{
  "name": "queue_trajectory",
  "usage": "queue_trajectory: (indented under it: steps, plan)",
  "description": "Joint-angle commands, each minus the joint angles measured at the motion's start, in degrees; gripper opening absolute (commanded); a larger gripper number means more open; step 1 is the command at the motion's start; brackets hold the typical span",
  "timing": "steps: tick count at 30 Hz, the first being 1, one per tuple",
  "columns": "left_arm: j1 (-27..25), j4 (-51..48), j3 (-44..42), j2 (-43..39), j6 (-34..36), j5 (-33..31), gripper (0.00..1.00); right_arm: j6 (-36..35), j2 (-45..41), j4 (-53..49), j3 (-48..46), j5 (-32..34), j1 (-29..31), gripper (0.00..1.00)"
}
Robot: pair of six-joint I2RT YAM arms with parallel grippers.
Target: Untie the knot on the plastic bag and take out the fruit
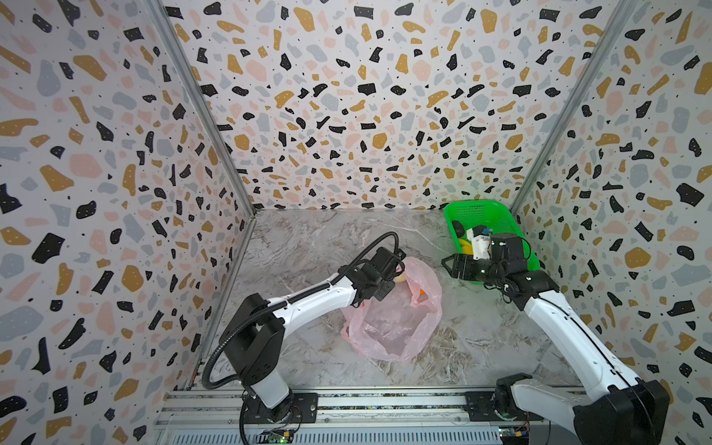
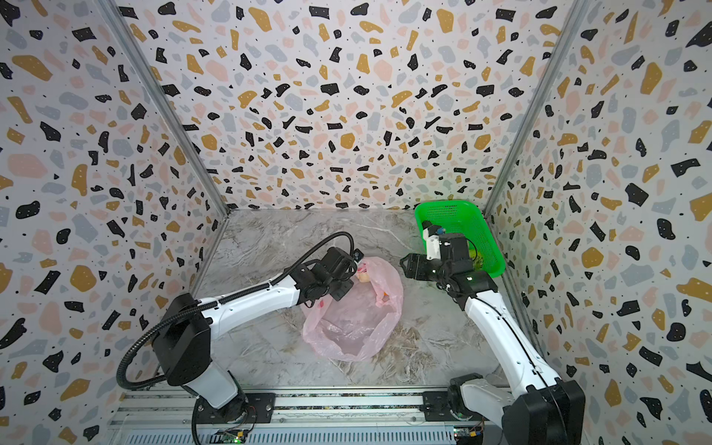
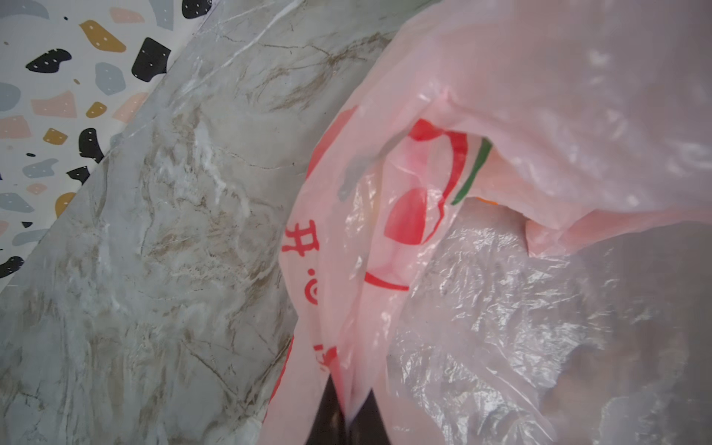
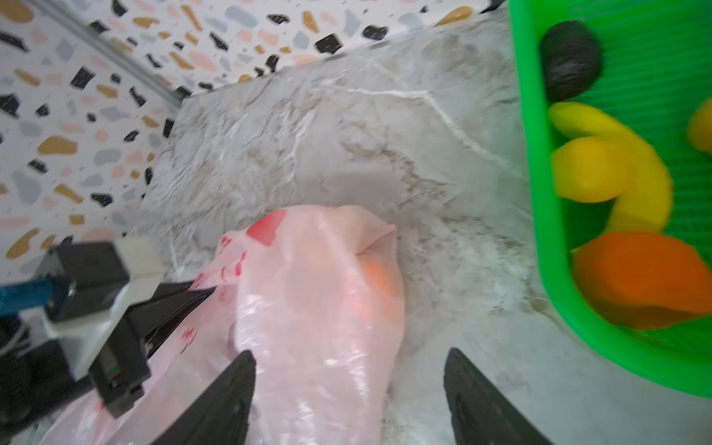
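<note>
Marble-patterned grey tabletop [image 1: 308, 239], walled round by terrazzo-print panels.

Mid-table lies the thin, crinkly, translucent pink plastic bag [image 1: 393, 319] with red printed marks. It is slumped low, and its mouth gapes toward the arm bases in both top views.

Far right corner: rigid bright green perforated basket [image 1: 497, 219], well apart from the bag.

Left gripper [image 3: 348, 397]: the two dark fingers are closed together with a fold of the bag's printed film pinched between them, at the bag's far end.

Right gripper [image 4: 346, 358]: fingers spread wide and gripping nothing. In a top view it hangs over bare table between bag and basket [image 2: 462, 215], just beside the basket's near corner.

Fruit, basket contents, from the right wrist view:
- large orange fruit [image 4: 643, 277] against the basket wall [image 4: 535, 192]
- curved yellow banana [image 4: 655, 185]
- round yellow-orange fruit [image 4: 589, 169], touching the banana
- dark oval fruit [image 4: 570, 61], at the end of the row
- another yellow piece [image 4: 701, 127], cut off by the frame edge, so its kind cannot be told

Fruit, bag contents:
- round orange shape [image 4: 379, 281], blurred behind the film
- pale beige lump [image 1: 400, 275] at the far end, just beside the left wrist
</note>
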Motion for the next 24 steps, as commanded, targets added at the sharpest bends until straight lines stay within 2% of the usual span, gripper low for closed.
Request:
queue_trajectory:
  steps: [1,7,10,18,24]
  plan:
    - [-0.10,-1.11,2.60,-2.87,-4.60,4.32,0.00,0.66,-3.58,-4.38,2.33,-3.94,6.56,0.78]
    - [-0.22,-2.64,2.51,-4.43,-11.09,6.52,0.00,6.30,-5.94,-4.25,-0.93,-2.56,18.66,0.78]
    - [-0.49,0.73,-0.70,-7.53,-14.16,9.44,0.00,7.75,-5.36,-2.51,-3.28,0.22,23.54,0.78]
    - [-4.66,10.71,-9.71,-16.46,-21.93,9.68,0.00,12.01,-2.05,7.59,-12.35,1.17,26.77,0.76]
    - [-6.03,14.76,-13.14,-18.03,-24.42,9.97,0.00,13.27,2.45,15.15,-16.55,4.02,28.90,0.73]
